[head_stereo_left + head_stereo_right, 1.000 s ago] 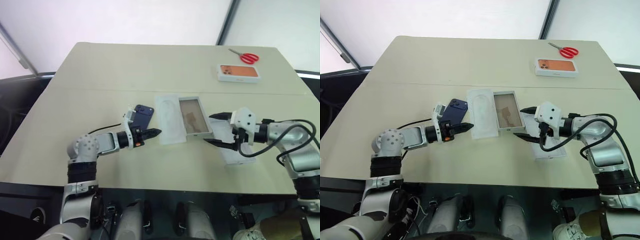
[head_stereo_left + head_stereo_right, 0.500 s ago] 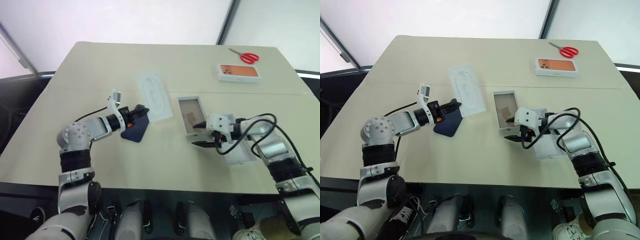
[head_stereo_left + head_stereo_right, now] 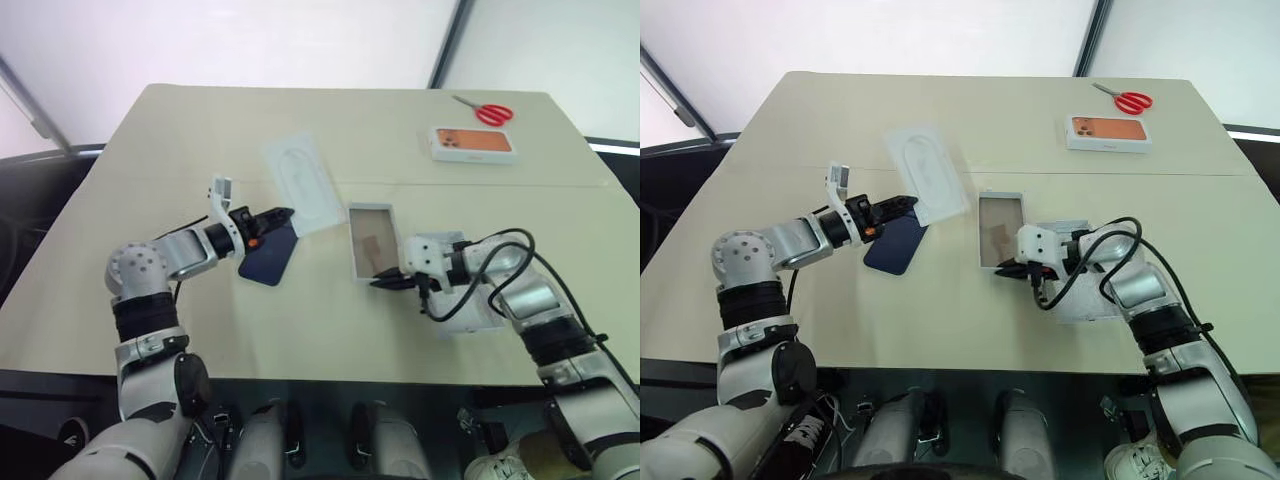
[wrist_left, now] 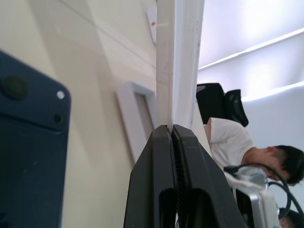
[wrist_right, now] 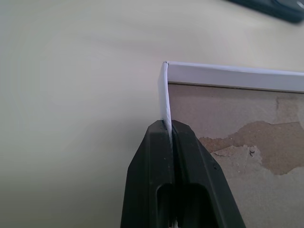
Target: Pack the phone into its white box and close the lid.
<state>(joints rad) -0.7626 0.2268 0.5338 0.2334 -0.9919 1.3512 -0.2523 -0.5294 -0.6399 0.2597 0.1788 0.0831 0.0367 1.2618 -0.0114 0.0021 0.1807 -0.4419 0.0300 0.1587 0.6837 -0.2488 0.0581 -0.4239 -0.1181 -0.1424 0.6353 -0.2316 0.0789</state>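
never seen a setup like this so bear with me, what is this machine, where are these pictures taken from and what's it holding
It is a humanoid robot with two arms, each ending in a two-finger black gripper. Two pictures come from cameras on its head, looking down over a beige table. The other two come from cameras on its wrists, looking along the fingers.

The left gripper is shut on the edge of a thin white insert, raised over the table. Below it lies the phone, dark blue.

The right gripper is shut on a wall of the white box, which lies open, with a brownish floor. The lid lies behind that arm. At the far edge are a box with an orange phone picture and red scissors. The left wrist view also shows a person beyond the table.
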